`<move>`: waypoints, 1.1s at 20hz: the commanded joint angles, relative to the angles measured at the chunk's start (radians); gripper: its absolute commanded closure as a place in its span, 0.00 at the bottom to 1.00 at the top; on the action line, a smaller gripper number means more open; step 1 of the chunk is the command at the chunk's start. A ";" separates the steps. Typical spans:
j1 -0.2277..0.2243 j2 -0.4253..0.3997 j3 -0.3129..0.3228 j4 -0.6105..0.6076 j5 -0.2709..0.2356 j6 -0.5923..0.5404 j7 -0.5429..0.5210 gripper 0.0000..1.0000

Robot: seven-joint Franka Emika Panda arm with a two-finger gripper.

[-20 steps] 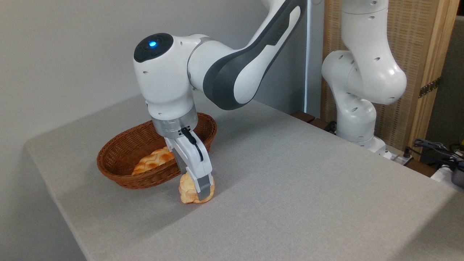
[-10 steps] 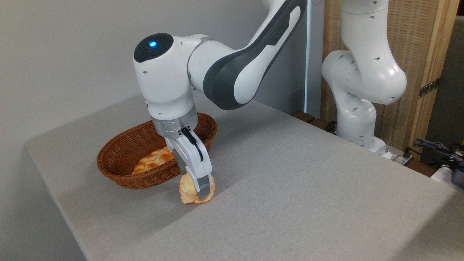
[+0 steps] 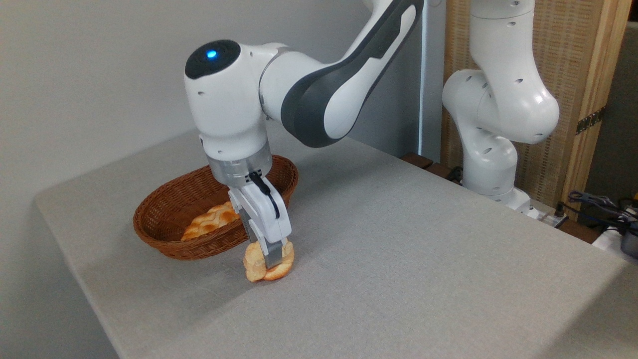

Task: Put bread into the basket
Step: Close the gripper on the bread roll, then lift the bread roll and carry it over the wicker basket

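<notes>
The bread (image 3: 256, 267), a small round golden bun with orange-brown edges, stands on edge between my fingers, just above or barely touching the table. My gripper (image 3: 271, 260) is shut on it, pointing down. It sits just in front of the right end of the basket (image 3: 164, 234), an oval reddish-brown wicker basket on the left part of the table.
A long braided golden loaf (image 3: 212, 222) lies inside the basket. The grey table (image 3: 398, 259) stretches to the right and front. My arm's white base (image 3: 491, 149) stands at the back right, with cables (image 3: 598, 204) beyond the table's right edge.
The gripper has risen slightly and the bun has lifted and turned a little with it. The wrist has shifted up a touch. The basket and loaf have not moved.
</notes>
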 commanded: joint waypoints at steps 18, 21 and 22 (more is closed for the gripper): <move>-0.017 -0.104 -0.157 0.038 -0.181 0.006 -0.186 0.07; -0.017 -0.104 -0.174 0.037 -0.173 0.006 -0.222 0.00; -0.017 -0.103 -0.174 0.037 -0.173 0.006 -0.222 0.00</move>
